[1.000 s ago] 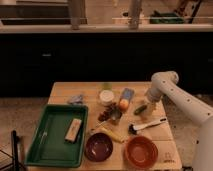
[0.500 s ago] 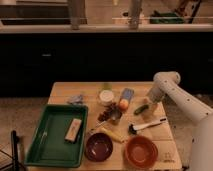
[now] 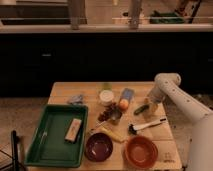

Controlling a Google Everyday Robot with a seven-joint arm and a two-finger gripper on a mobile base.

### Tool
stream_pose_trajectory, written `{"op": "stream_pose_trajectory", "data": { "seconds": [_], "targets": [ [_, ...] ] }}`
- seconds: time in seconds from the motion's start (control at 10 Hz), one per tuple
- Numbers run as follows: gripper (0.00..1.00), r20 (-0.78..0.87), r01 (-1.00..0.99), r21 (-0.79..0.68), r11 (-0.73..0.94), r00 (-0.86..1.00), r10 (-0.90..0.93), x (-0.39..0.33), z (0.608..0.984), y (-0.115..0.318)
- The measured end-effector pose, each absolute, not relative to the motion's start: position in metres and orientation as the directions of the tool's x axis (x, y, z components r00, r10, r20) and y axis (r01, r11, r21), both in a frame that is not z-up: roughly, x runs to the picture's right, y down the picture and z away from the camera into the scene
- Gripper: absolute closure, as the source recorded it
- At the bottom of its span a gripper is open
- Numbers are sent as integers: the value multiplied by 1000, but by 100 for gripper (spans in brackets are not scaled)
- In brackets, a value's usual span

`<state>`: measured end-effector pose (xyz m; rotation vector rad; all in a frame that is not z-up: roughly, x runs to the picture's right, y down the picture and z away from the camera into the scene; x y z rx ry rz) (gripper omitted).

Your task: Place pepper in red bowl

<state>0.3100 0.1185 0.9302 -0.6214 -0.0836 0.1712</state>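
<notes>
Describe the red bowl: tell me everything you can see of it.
The red bowl is round, shallow and orange-red, with a terracotta look. It stands upright with nothing in it, near the front edge of the wooden table, toward the right corner in the picture. The dark maroon bowl sits close beside it; they do not touch. A black-and-white brush lies just behind it. The gripper is farther back, by the green pepper, well clear of the bowl.
</notes>
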Motion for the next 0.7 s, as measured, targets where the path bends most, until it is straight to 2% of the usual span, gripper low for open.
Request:
{"op": "stream_pose_trajectory", "data": {
  "seconds": [0.3, 0.4, 0.5, 0.7],
  "targets": [
    [21, 31, -136, -594, 793, 981, 192, 313, 933, 121],
    [28, 33, -132, -596, 792, 981, 189, 313, 932, 123],
    [40, 40, -122, -591, 798, 983, 180, 310, 929, 122],
    [58, 60, -102, -579, 809, 984, 167, 302, 923, 119]
  ]
}}
